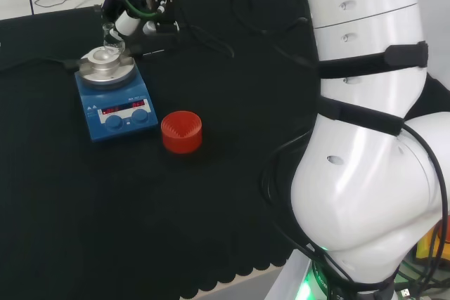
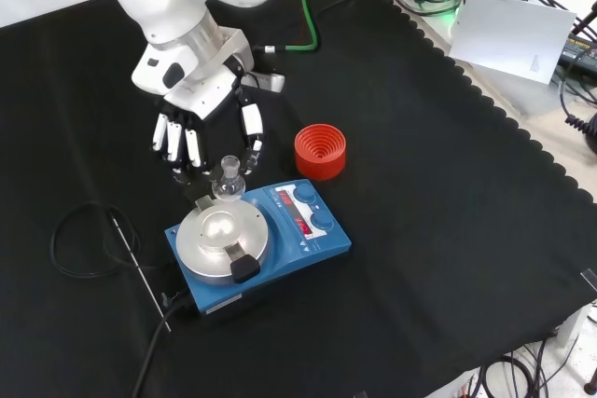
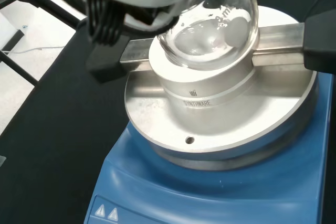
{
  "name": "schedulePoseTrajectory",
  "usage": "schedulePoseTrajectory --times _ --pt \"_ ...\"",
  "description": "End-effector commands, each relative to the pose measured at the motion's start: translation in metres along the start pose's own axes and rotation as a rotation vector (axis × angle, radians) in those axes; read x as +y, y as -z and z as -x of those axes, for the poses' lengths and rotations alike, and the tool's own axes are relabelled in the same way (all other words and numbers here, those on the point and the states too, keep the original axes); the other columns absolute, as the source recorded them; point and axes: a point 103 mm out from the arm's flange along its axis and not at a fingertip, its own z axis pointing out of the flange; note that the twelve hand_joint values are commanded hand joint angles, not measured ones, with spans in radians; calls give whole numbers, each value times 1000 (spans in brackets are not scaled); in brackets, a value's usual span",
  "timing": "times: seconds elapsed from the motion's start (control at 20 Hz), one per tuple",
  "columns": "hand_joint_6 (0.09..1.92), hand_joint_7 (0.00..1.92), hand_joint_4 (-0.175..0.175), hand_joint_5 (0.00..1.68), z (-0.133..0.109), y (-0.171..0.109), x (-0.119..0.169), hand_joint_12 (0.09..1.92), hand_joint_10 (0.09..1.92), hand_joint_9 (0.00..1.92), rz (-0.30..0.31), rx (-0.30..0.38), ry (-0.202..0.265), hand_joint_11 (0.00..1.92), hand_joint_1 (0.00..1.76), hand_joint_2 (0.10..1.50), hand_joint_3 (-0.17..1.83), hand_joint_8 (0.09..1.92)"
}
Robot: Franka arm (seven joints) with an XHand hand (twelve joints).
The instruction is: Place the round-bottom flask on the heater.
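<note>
Round-bottom flask [image 3: 210, 24] held above the metal block [image 3: 215, 90] atop the blue heater [image 2: 308, 240].

In the front view the flask's neck [image 2: 229, 174] rises at the block's far edge, with the hand [image 2: 201, 128] just behind it, fingers [image 2: 252, 128] grasping it. A red ribbed stand [image 2: 320, 151] sits nearby on the black cloth [image 2: 448, 230].

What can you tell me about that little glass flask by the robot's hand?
The round-bottom flask is clear glass, with a round bulb and a short neck that has a thicker lip. It looks empty. Its bulb is just above the silver metal block on top of the blue heater, with the neck tilted toward the hand. The fingers reach down around the neck. They hold it.
</note>
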Motion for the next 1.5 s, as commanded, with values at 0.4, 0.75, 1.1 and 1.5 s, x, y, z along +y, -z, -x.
schedulePoseTrajectory --times 0.4,0.75,1.1,1.5 --pt "897 687 157 1185 -2 -4 24 1263 516 932 -26 0 12 600 1112 623 805 671" --pt "898 688 155 1185 -1 -11 36 1259 516 933 -32 3 24 604 1113 622 807 672" --pt "898 688 154 1185 -1 -17 41 1258 516 933 -47 2 26 605 1113 622 807 673" --pt "899 687 153 1185 -2 -19 43 1257 516 934 -50 -5 24 607 1113 622 807 674"
